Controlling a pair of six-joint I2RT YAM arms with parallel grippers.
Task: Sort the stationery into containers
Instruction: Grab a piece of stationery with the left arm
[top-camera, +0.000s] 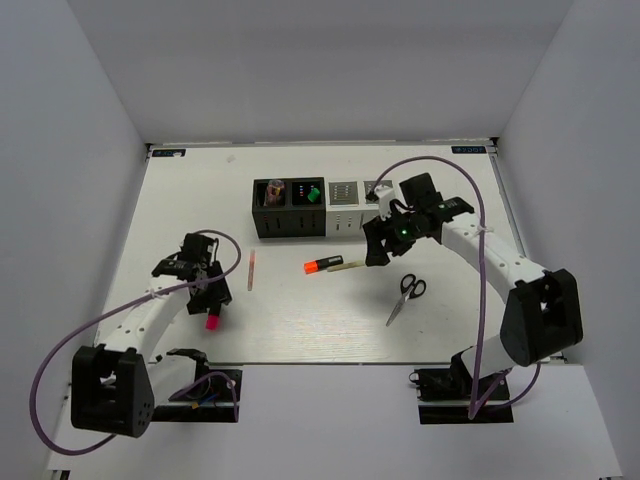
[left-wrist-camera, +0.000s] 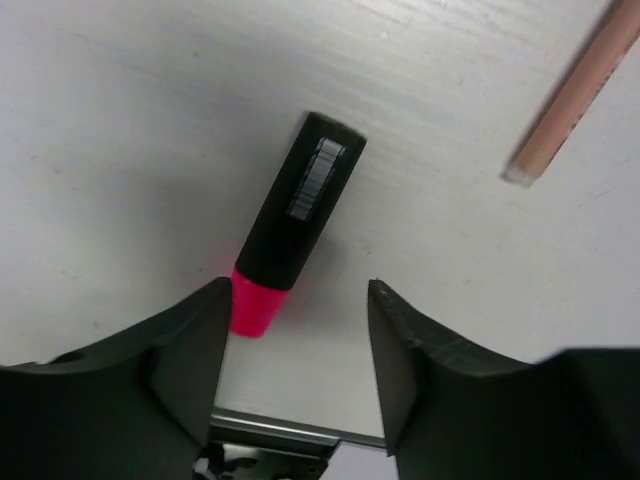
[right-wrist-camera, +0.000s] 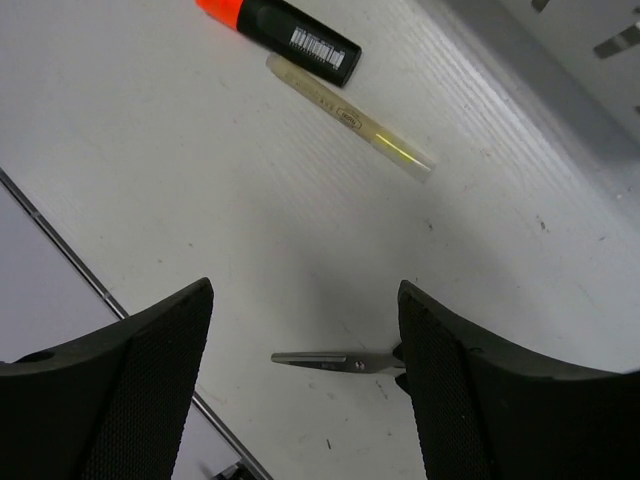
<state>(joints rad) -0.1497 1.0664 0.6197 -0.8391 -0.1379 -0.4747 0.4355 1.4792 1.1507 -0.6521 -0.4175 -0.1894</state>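
A black marker with a pink cap (left-wrist-camera: 295, 220) lies flat on the table, its cap just at my open left gripper (left-wrist-camera: 300, 295), close to the left finger; in the top view the marker (top-camera: 212, 321) lies under my left gripper (top-camera: 211, 298). A pink stick (left-wrist-camera: 575, 95) lies beyond it (top-camera: 251, 268). My right gripper (right-wrist-camera: 305, 295) is open and empty above the table (top-camera: 377, 250). An orange-capped black marker (right-wrist-camera: 285, 30), a yellowish stick (right-wrist-camera: 350, 118) and black-handled scissors (right-wrist-camera: 335, 360) lie below it. The row of containers (top-camera: 320, 222) stands at the back.
The two black cups (top-camera: 288, 194) hold some items; the two white cups (top-camera: 357, 191) are partly behind the right arm. The scissors (top-camera: 407, 295) lie right of centre. The table's near edge (left-wrist-camera: 290, 430) runs just past the left fingers.
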